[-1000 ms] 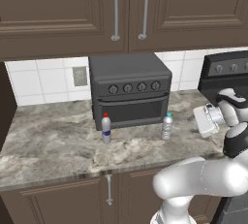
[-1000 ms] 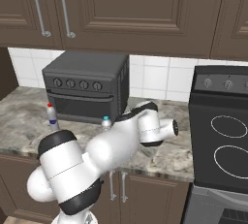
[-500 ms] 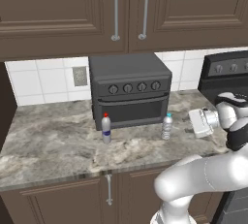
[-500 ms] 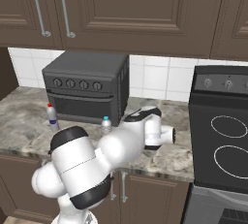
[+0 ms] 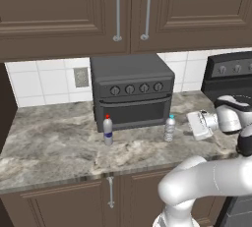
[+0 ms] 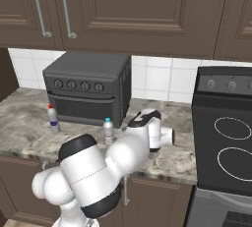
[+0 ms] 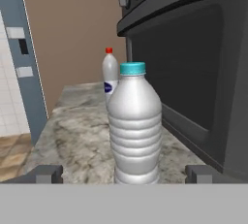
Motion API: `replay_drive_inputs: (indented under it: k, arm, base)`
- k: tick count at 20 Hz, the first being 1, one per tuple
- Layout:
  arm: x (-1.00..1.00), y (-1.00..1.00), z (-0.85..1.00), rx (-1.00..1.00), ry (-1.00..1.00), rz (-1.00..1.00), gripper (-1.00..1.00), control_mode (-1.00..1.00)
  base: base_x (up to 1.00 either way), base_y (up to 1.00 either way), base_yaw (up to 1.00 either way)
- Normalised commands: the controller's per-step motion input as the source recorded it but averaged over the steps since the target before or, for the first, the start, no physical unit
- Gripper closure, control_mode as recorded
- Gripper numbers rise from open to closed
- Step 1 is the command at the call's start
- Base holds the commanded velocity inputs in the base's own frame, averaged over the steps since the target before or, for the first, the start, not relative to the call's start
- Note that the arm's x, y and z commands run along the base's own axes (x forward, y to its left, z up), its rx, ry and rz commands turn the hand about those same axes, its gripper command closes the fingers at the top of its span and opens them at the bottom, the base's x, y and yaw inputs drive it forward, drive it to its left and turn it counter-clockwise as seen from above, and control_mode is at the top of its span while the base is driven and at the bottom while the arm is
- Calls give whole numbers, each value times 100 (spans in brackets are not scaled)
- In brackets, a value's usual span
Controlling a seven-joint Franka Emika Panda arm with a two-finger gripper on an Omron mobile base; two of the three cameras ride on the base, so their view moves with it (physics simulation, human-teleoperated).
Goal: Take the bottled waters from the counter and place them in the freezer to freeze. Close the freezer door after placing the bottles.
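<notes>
Left base view: the teal-capped bottle (image 5: 170, 128) stands upright on the counter (image 5: 59, 142) before the toaster oven (image 5: 130, 91), the red-capped bottle (image 5: 108, 130) well apart to its left, the gripper (image 5: 193, 125) level and near. Right base view: the arm (image 6: 113, 157) reaches across the counter toward the teal-capped bottle. Hand view: jaws stand wide and empty either side of that bottle; advance straight, keep it centred, and close on the ribbed body below the cap.

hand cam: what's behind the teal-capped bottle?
Behind the teal-capped bottle stands the red-capped bottle, its cap, shoulder and part of its blue label showing. Its lower body is covered. The counter runs on past both.
</notes>
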Motion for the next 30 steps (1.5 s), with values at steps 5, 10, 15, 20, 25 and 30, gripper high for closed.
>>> replay_drive_inputs:
  k: [5, 10, 15, 20, 25, 30]
  arm:
    - [0, 32, 0, 0, 0, -1, -100, -100]
    - [0, 29, 0, 0, 0, 0, -100, -100]
    - [3, 28, 0, 0, 0, -2, -100, -100]
    - [0, 4, 0, 0, 0, 0, -100, -100]
    - [0, 0, 0, 0, 0, 0, -100, -100]
    - [9, 0, 0, 0, 0, 0, -100, -100]
  base:
    - [0, 0, 0]
    - [0, 0, 0]
    - [0, 0, 0]
    - [0, 0, 0]
    - [0, 0, 0]
    - [0, 0, 0]
